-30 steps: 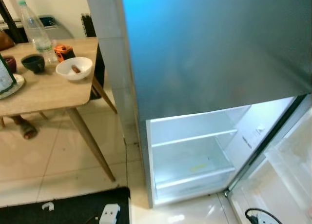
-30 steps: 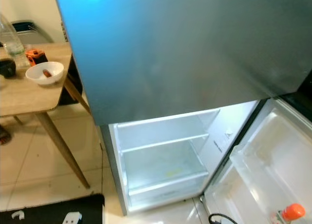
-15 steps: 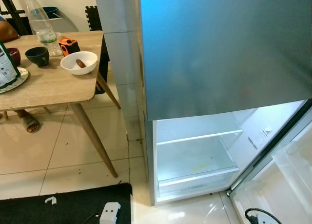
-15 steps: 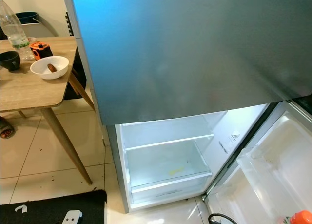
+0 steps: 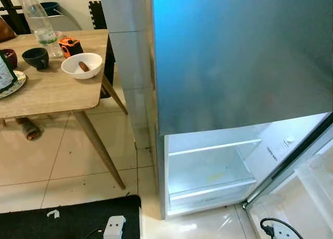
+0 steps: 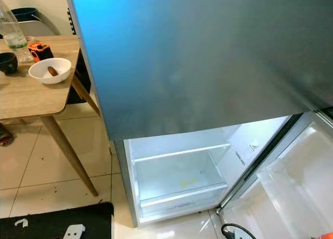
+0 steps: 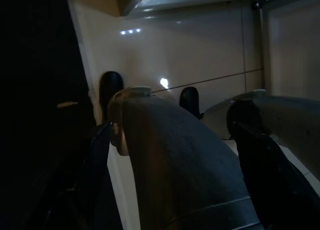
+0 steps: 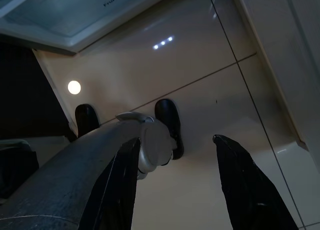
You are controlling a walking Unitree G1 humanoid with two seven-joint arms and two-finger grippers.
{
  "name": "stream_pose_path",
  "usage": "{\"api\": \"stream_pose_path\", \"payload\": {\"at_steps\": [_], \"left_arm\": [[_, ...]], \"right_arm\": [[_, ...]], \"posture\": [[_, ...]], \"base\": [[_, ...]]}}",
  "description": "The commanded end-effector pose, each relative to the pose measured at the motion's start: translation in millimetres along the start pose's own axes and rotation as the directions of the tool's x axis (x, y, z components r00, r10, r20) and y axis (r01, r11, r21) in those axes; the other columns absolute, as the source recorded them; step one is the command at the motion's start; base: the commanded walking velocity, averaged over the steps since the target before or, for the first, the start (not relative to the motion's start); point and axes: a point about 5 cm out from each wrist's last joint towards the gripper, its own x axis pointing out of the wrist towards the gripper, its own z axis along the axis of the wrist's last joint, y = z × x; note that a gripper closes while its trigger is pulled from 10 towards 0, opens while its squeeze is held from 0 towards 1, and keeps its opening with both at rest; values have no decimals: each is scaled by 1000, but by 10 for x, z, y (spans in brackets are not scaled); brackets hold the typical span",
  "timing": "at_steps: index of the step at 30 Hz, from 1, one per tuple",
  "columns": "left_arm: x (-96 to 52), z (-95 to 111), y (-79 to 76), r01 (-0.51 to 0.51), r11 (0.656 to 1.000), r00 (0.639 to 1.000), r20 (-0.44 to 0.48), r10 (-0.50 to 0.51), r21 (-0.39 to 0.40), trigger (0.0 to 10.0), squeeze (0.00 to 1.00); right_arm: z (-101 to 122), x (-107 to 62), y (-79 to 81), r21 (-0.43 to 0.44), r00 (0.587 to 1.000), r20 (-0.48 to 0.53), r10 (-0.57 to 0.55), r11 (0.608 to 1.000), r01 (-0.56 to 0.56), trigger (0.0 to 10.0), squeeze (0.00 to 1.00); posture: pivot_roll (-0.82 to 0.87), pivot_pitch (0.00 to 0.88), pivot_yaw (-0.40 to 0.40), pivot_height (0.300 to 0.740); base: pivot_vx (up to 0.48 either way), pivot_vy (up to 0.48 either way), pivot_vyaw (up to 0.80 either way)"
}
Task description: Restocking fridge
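The fridge's tall grey upper door (image 5: 239, 57) is closed. Below it the lower compartment (image 5: 208, 171) stands open and lit, with a glass shelf (image 5: 213, 145) and a bare drawer floor. Its door (image 6: 291, 192) swings out to the right, showing white door bins. My left gripper (image 7: 172, 130) hangs down by my leg over the pale floor, its fingers (image 7: 97, 175) apart and holding nothing. My right gripper (image 8: 175, 142) also hangs low over the tiles, its fingers (image 8: 242, 190) spread with nothing between them.
A wooden table (image 5: 47, 93) at the left carries a water bottle (image 5: 39, 23), a white bowl (image 5: 81, 65), a dark cup (image 5: 35, 58) and an orange object (image 5: 68, 45). A sandalled foot (image 5: 28, 129) shows under it. A black mat (image 5: 67, 221) lies on the floor.
The whole picture has shifted a little, so my head camera has moved. The fridge, its door and the table things stay as they were.
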Motion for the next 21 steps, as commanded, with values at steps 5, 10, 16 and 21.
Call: {"api": "stream_pose_path", "payload": {"at_steps": [5, 10, 16, 21], "left_arm": [[-42, -262, -4, -26, 999, 996, -89, 23, -40, 10000, 0], [-49, -281, 2, -32, 999, 995, -96, 28, -43, 10000, 0], [-45, -266, 4, -34, 998, 995, -93, 30, -43, 10000, 0], [-36, -247, -4, -32, 999, 996, -88, 29, -42, 10000, 0]], "right_arm": [[-69, -12, -8, -15, 1000, -26, -5, 1000, 5, 10000, 0], [-83, -15, -13, -15, 1000, -30, -6, 1000, 6, 10000, 0], [-85, -16, -16, -15, 1000, -31, -7, 1000, 6, 10000, 0], [-82, -15, -13, -15, 1000, -30, -6, 1000, 5, 10000, 0]], "posture": [[-64, 63, -47, 740], [-65, 64, -45, 740], [-66, 63, -46, 740], [-67, 64, -46, 740]], "base": [[-414, 0, 0], [-415, 0, 0], [-412, 0, 0], [-412, 0, 0]]}}
